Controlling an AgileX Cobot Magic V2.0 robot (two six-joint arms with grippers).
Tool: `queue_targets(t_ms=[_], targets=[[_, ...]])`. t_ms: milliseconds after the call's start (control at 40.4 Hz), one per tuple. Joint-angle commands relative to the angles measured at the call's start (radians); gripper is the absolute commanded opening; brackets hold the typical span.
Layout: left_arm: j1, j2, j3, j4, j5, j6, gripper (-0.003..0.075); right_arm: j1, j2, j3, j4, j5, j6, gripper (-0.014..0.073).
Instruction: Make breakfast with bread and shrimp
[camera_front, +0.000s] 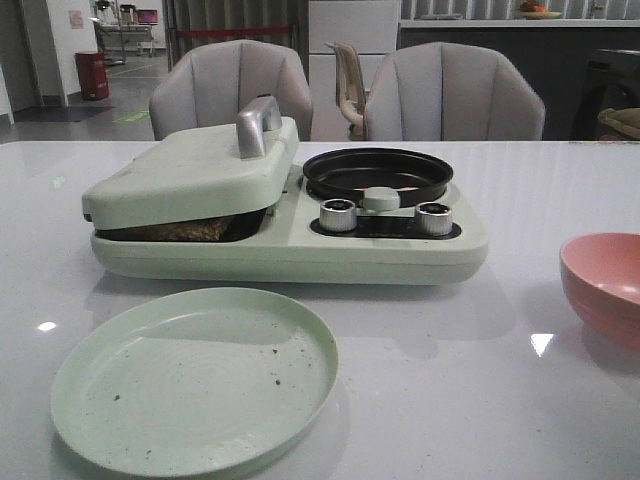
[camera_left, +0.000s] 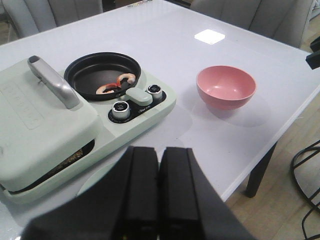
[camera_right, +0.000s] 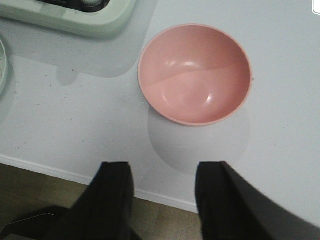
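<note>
Left gripper (camera_left: 159, 200): fingers pressed together, holding nothing, hovering above the near desk edge.
Right gripper (camera_right: 162, 200): fingers apart, empty, over the near right edge, just short of the pink bowl (camera_right: 194, 74).
Bread (camera_front: 190, 230): toasted edge shows in the gap under the press lid (camera_front: 190, 170), left half of the cooker (camera_front: 290, 245), mid-desk.
Shrimp (camera_left: 117, 84): two curled pieces in the round black pan (camera_left: 102, 75), right half of the cooker.
Plate (camera_front: 195, 375): empty, near edge, in front of the cooker.
Risk: lid handle (camera_left: 52, 82) is smooth and slanted; a poor grip could let the lid drop on the bread.
Risk: shrimp are small and lie against the pan wall; fingertips may push them aside rather than pinch.
</note>
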Motion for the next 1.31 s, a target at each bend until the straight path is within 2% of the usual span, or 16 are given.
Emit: queue_targets(t_ms=[0, 124, 891, 940, 1089, 1287], targets=[[-0.006, -0.002, -0.03, -0.026, -0.08, 0.0, 0.0101, 0.001, -0.003, -0.026, 0.003, -0.068, -0.011, 0.0252], [-0.006, -0.002, -0.03, -0.023, -0.093, 0.0, 0.0101, 0.001, -0.003, -0.026, 0.003, -0.068, -0.011, 0.0029], [-0.006, -0.023, -0.017, 0.02, -0.124, -0.023, 0.0102, 0.001, -0.003, -0.026, 0.003, -0.04, -0.011, 0.0044], [0.021, -0.057, -0.006, 0.089, -0.16, -0.023, 0.0101, 0.001, -0.003, -0.026, 0.003, -0.04, -0.011, 0.0044], [0.165, -0.18, 0.11, 0.061, -0.28, -0.023, 0.0101, 0.001, -0.003, -0.026, 0.003, -0.04, -0.011, 0.0044], [0.344, -0.377, 0.344, 0.061, -0.461, -0.023, 0.0101, 0.001, -0.003, -0.026, 0.003, -0.04, -0.011, 0.0044]])
